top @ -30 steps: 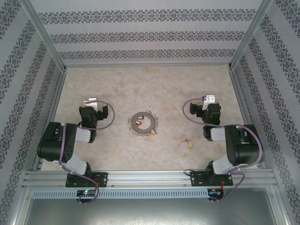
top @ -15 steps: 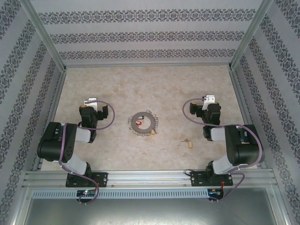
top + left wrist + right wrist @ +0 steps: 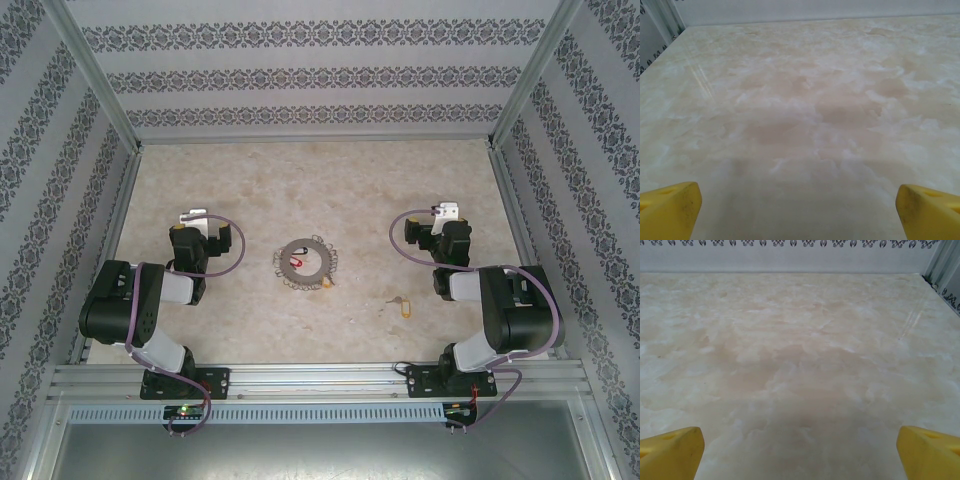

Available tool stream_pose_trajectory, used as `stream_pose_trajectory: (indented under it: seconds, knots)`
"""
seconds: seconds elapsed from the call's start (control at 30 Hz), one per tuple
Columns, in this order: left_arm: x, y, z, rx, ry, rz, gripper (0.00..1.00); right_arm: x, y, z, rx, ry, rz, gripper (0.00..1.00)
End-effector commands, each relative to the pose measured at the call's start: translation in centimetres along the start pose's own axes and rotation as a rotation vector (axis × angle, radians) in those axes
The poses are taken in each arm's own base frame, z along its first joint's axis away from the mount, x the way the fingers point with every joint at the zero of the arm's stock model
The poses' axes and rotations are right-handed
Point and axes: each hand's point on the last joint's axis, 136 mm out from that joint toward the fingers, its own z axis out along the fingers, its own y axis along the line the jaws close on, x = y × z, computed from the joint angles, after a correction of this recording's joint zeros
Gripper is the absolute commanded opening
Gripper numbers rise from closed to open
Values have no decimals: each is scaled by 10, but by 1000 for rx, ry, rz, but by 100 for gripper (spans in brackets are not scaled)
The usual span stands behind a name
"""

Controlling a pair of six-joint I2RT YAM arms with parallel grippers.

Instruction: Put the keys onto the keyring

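Not started, by the look of it: both pincers empty, one key lying loose.

The keyring (image 3: 303, 262) lies flat about mid-table (image 3: 330, 190). It is a thin grey hoop with small metal bits fringing its rim. A red-headed key (image 3: 297, 264) sits inside the hoop, too small to tell whether it is threaded on. A yellow-headed key (image 3: 404, 306) lies apart from the ring, toward the near edge and right of middle, so it at least remains to be picked up and fitted. The left gripper (image 3: 797, 197) and right gripper (image 3: 800, 437) hover over bare surface, fingers spread wide and holding nothing.
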Motion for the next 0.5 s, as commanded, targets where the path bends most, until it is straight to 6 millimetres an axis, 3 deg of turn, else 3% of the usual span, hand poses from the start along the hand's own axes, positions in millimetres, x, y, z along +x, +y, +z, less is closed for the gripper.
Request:
stream_pose_trajectory:
  seconds: [0.0, 0.13, 0.2, 0.33, 0.47]
  knots:
    - [-13, 2, 2, 4, -45, -16, 100, -17, 0, 0, 7, -52, 15, 98]
    - [-25, 5, -7, -5, -54, -17, 100, -34, 2, -8, 1, -55, 2, 98]
    - [-37, 11, -15, -37, -20, -29, 100, -46, 5, -20, 18, -34, -18, 98]
    - [-67, 11, -41, -50, 82, -102, 100, -70, 10, -49, 46, 77, 99, 98]
    - [-87, -36, -80, 213, 225, -266, 100, -70, 50, -79, -114, 229, 122, 98]
